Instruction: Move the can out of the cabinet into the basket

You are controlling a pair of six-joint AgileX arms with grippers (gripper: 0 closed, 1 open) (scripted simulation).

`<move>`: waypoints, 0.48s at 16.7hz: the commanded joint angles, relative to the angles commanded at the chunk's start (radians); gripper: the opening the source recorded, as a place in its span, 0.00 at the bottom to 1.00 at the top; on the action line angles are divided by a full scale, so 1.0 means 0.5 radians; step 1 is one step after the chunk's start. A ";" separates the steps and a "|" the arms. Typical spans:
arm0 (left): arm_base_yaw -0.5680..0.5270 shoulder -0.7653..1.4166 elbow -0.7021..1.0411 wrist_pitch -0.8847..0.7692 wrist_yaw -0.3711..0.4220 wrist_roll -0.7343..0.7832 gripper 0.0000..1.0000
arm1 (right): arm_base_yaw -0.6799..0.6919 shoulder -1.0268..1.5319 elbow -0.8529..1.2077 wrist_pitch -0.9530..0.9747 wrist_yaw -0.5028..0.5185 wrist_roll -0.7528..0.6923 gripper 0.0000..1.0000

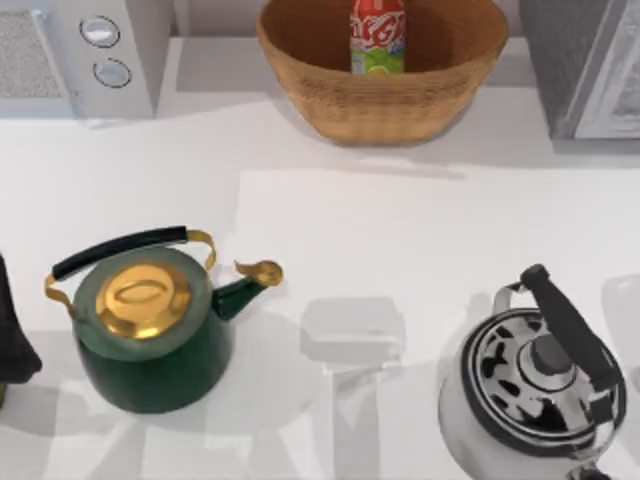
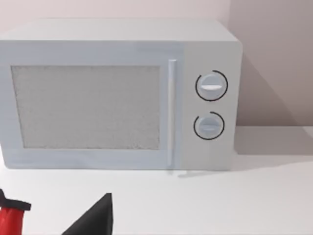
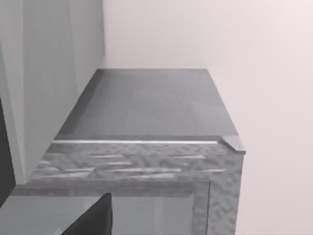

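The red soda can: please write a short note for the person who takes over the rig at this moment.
Left hand: at the table's left edge, beside the green kettle, facing the white microwave.
Right hand: up by the grey speckled cabinet, looking over its top.
Small red soda can: upright inside the large tan wicker basket, back middle of the table.
Done: the can is in the basket.
Left: probably only parking the arms.
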 joint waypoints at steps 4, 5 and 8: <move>0.000 0.000 0.000 0.000 0.000 0.000 1.00 | 0.001 -0.005 0.020 -0.020 0.000 0.000 1.00; 0.000 0.000 0.000 0.000 0.000 0.000 1.00 | -0.006 -0.002 0.022 -0.014 -0.001 0.000 1.00; 0.000 0.000 0.000 0.000 0.000 0.000 1.00 | 0.056 0.000 0.031 -0.017 0.059 0.000 1.00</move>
